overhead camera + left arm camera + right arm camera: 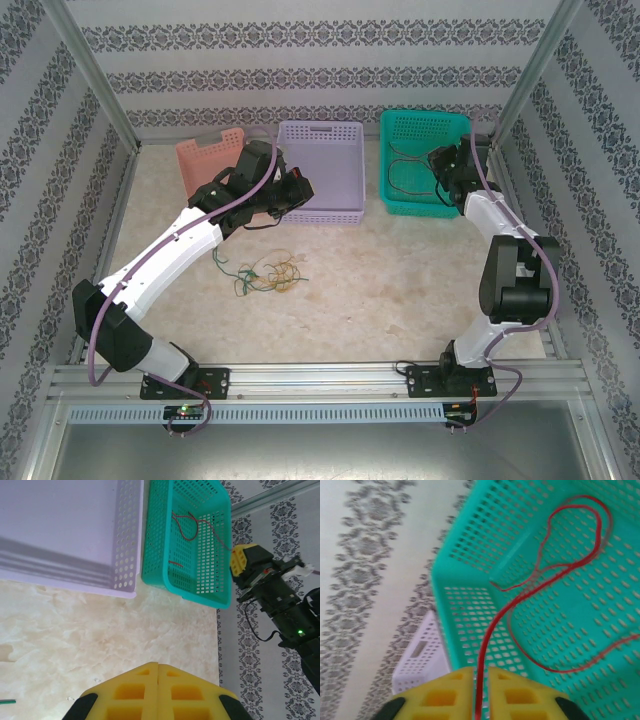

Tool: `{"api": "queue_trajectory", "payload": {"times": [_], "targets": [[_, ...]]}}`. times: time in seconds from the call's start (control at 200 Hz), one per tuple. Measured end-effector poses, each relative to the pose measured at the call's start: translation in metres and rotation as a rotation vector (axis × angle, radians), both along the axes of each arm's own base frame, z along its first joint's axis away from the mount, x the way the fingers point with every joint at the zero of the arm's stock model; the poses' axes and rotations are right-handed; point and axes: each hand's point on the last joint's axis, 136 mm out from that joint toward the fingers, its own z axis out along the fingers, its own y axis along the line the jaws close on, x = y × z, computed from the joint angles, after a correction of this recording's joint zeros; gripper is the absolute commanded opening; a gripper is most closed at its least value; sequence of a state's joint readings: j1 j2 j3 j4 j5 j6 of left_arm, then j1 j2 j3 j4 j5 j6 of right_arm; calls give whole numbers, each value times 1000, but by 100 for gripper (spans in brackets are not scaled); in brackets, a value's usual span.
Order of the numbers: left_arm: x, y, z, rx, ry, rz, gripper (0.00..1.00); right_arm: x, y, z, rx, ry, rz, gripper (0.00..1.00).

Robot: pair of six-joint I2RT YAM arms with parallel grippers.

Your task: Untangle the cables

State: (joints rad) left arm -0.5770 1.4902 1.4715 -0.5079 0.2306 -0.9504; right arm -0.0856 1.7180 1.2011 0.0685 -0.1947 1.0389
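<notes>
The right end effector (480,680) holds its yellow pads parted by a narrow slot. The red cable (572,562) runs up through that slot, thinner than the gap and close to one pad; whether it touches that pad cannot be told. From there the cable rises into the teal basket (465,605) and lies on its perforated floor in a couple of wide loops. In the top view this end effector hangs over the near right part of the teal basket, which stands at the far right corner of the worktop (400,270). The left end effector (158,672) has its yellow pads pressed together with nothing between them. It is poised at the near side of the lilac basket (320,140), above the marbled surface. The lilac basket sits at the middle of the far edge, just beside the teal one, with a pink basket (205,160) on its other side towards the far left corner. The tangle of cables (268,272), green and yellowish strands knotted together, lies on the open worktop left of centre. It is nearer than the lilac basket and apart from both end effectors, with a green strand trailing off to its left.
</notes>
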Motion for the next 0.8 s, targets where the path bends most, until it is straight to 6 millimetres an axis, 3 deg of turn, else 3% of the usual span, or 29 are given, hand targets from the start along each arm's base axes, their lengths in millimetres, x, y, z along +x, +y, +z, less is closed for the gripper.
{"api": "queue_trajectory", "payload": {"times": [0.15,0.27,0.44,0.52,0.684,0.799], "targets": [[0,0,0,-1,1,0,0,-16,-1,-35,42,149,-9,58],[0,0,0,-3,3,2,0,-23,4,-34,69,212,8,64],[0,0,0,-5,7,6,0,-13,7,8,88,177,35,65],[0,1,-2,-4,10,14,8,-13,6,33,67,143,46,65],[-2,11,-18,31,60,56,28,-30,7,84,-20,63,75,55],[-8,34,-38,80,144,135,34,-54,25,117,-123,-24,141,49]]}}
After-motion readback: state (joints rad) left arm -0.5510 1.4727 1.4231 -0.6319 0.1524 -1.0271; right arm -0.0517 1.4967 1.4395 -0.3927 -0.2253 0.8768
